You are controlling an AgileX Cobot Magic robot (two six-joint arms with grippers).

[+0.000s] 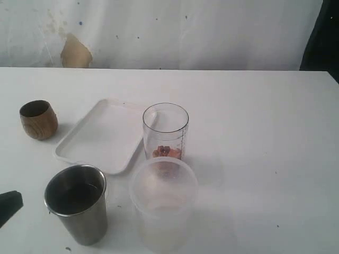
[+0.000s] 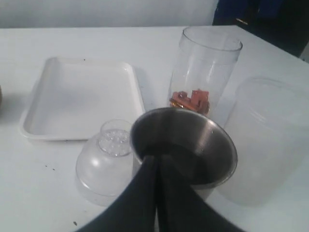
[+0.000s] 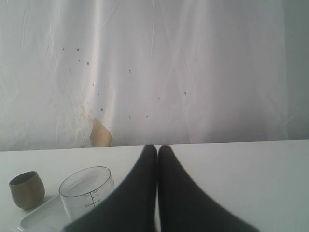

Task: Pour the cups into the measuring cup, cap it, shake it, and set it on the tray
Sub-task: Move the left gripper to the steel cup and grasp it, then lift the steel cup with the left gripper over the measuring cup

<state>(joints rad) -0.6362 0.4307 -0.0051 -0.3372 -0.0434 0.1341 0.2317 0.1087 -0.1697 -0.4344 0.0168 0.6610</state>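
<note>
The brown wooden cup (image 1: 38, 119) stands at the left of the table. The steel tumbler (image 1: 77, 209) stands at the front left, upright, its inside dark. Between them lies the white tray (image 1: 100, 135), with nothing on it. The clear measuring cup (image 1: 165, 129) stands beside the tray with orange-red bits at its bottom. My left gripper (image 2: 157, 157) is shut and holds nothing. It points at the tumbler (image 2: 212, 140); only its dark tip (image 1: 9, 203) shows at the exterior view's left edge, apart from the tumbler. My right gripper (image 3: 157, 149) is shut, held above the table, and is out of the exterior view.
A wide frosted tub (image 1: 163, 203) stands in front of the measuring cup, right of the tumbler. A clear domed lid (image 2: 104, 162) lies on the table between the tumbler and the tray (image 2: 82, 96). A white curtain hangs behind the table.
</note>
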